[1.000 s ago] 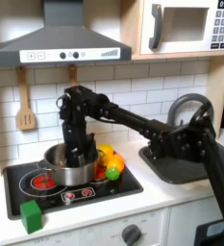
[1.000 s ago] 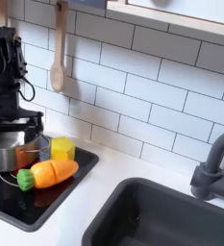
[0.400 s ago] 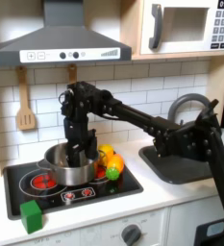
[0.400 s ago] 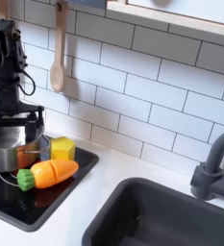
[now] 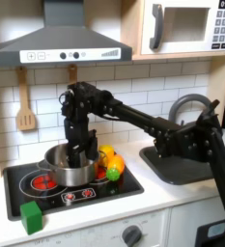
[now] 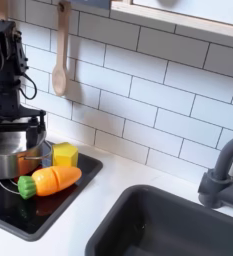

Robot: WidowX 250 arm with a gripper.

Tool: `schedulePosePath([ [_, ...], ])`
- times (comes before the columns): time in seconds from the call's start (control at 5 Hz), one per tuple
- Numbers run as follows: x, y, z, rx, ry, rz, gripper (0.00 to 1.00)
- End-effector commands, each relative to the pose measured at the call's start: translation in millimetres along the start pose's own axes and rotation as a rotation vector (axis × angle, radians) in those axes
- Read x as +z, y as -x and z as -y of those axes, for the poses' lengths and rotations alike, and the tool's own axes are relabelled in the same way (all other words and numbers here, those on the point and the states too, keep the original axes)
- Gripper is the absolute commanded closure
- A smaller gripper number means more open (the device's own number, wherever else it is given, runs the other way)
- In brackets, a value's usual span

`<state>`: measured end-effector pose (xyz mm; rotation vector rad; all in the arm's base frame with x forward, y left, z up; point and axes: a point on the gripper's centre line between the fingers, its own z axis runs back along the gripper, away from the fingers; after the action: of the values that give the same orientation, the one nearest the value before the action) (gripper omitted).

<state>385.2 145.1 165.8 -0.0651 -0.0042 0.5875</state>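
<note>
- The metal pot (image 5: 68, 166) sits on the toy stove (image 5: 124, 188) at the first exterior view's lower left — stiff, smooth, likely light; its rim looks like the best hold.
- The gripper (image 5: 82, 154) hangs down into the pot, arm reaching in from the sink side; the jaws are parted.
- A toy carrot (image 6: 50, 180) lies just beside the pot.

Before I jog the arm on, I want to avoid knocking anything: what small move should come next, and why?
Probably a short, straight lift. The end effector hangs down into the metal pot on the stovetop, and the toy carrot and yellow block lie close beside the pot. A sideways move might drag the pot or nudge them. Its jaws are open.
</note>
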Motion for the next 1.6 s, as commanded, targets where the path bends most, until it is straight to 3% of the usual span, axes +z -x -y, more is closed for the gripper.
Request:
schedulePosePath([
  [0.0,0.6,0,0.1,0.000,0.001,0.003,0.00],
  [0.6,19.5,5,4.1,-0.005,0.028,0.051,0.00],
  [1.2,26.7,8,5.6,-0.005,0.053,0.028,0.00],
  [1.4,33.3,3,7.1,-0.012,0.042,0.051,0.00],
])
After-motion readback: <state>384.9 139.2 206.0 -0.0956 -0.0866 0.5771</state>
